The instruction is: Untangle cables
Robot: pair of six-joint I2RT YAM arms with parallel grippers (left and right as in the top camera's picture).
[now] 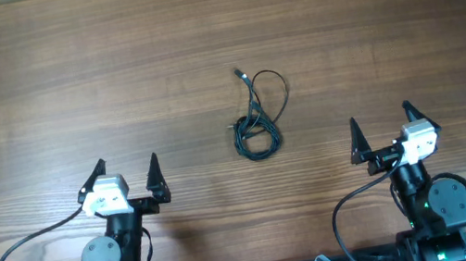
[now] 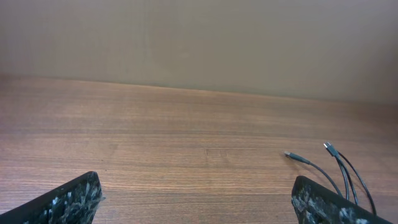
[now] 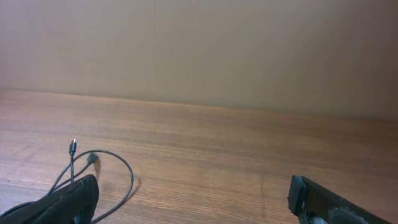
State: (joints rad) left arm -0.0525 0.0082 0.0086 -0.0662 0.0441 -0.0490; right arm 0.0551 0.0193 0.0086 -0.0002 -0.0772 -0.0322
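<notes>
The cables lie as a small tangled bundle of thin dark wires with loose loops near the table's middle. A plug end points up-left. My left gripper is open and empty, to the lower left of the bundle. My right gripper is open and empty, to the lower right. In the left wrist view the cable ends show at the right, beyond my right finger. In the right wrist view a cable loop and plug ends show at the left, partly hidden behind my left finger.
The wooden table spreads on all sides of the bundle. Thicker black arm cables run from both grippers, curving toward the front edge. A plain beige wall stands behind the table.
</notes>
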